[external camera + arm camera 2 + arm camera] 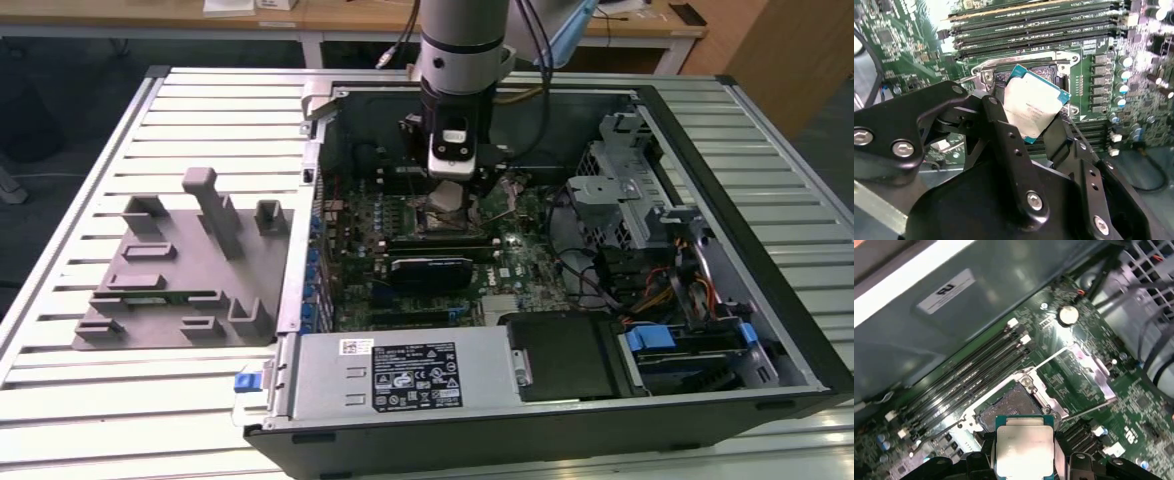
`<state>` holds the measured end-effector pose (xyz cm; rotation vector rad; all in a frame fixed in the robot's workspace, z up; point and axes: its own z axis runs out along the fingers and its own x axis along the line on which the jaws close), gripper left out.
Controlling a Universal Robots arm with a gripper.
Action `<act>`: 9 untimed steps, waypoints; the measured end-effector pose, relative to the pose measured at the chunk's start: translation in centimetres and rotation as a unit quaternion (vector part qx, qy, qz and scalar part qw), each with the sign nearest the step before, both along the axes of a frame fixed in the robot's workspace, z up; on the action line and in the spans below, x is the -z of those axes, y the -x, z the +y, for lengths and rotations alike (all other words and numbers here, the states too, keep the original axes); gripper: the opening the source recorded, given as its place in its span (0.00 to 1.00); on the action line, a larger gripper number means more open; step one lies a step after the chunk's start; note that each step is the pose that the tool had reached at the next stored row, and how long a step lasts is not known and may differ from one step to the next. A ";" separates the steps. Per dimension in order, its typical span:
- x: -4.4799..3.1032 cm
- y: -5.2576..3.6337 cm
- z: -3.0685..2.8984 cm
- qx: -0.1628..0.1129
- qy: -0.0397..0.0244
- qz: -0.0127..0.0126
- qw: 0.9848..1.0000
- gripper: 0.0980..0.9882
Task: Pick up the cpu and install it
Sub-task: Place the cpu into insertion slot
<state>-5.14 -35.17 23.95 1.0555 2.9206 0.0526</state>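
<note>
Now we are gripping the cpu [1034,102] between our fingers [1004,137], holding it above the open socket [1010,407]; memory slots [969,382] are lying beside it, the load plate [1086,372] standing open.

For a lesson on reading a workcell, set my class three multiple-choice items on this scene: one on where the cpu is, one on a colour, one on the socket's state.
1. Where is the cpu?
A. Lying on the power supply
B. Held in the gripper above the CPU socket
C. Seated in the socket

2. What colour is the fixture tray beside the computer case?
A. Red
B. Yellow
C. Grey

3. The CPU socket is:
A. open and empty
B. closed over a chip
C. under a cooler

Answers: 1 B, the gripper clamps it over the socket; 2 C, plain grey in the exterior view; 3 A, its load plate stands open, no chip inside.
</note>
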 end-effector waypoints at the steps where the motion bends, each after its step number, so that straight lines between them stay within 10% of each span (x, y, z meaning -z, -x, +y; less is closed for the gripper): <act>1: 0.00 0.00 0.00 0.008 0.000 0.000 1.000 0.50; 9: 0.03 0.00 0.00 0.074 0.000 0.000 0.997 0.50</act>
